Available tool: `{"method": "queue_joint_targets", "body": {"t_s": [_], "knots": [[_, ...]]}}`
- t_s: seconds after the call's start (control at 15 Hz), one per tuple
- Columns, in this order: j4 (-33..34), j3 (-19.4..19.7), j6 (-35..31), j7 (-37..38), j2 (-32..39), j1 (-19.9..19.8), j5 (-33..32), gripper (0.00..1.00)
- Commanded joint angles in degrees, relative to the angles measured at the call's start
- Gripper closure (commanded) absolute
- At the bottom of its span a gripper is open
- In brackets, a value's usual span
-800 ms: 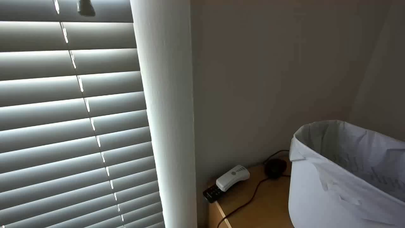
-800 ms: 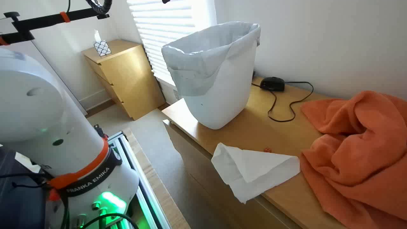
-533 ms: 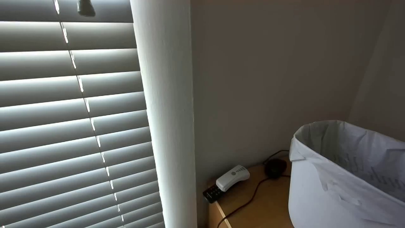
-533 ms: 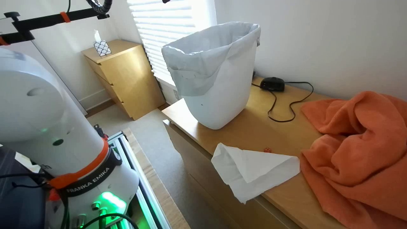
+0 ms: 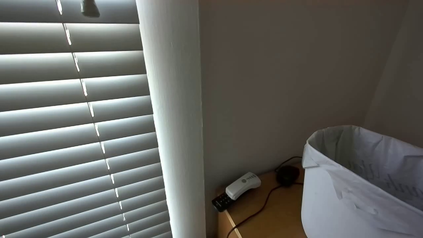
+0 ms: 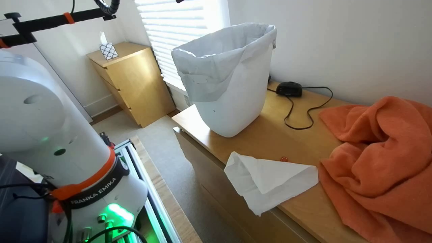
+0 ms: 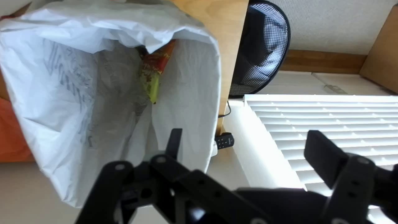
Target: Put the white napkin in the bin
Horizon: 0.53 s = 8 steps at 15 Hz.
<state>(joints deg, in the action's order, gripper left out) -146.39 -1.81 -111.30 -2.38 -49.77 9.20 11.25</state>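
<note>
Your arm (image 6: 30, 114) shifts slightly, its gripper (image 7: 245, 141) spread and empty near the bin (image 6: 233, 111); the white napkin (image 6: 270, 180) lies unmoved across the dresser (image 6: 287, 143) edge, so you probably have the grasp ahead.

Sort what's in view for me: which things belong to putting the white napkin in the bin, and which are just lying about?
Part of the job:
Folded white napkin
Large rounded white bin with crinkled plastic liner
Black two-fingered gripper, open

Just lying about:
Crumpled orange cloth
White plastic handset on black keypad remote
Black corded device
Scallop-patterned tissue box
</note>
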Motion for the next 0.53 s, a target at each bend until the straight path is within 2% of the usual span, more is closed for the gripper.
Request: {"method": "queue_joint_targets", "body": {"t_s": [0.0, 0.27, 0.47], "knots": [[-0.3, 0.5, -3.4, 2.8, 0.4, -6.2, -3.1, 0.00], [-1.6, 2.5, -8.8, 7.0, 1.1, -13.6, -5.8, 0.00], [-2.4, 4.0, -10.4, 10.7, 3.2, -18.8, -7.6, 0.00]]}}
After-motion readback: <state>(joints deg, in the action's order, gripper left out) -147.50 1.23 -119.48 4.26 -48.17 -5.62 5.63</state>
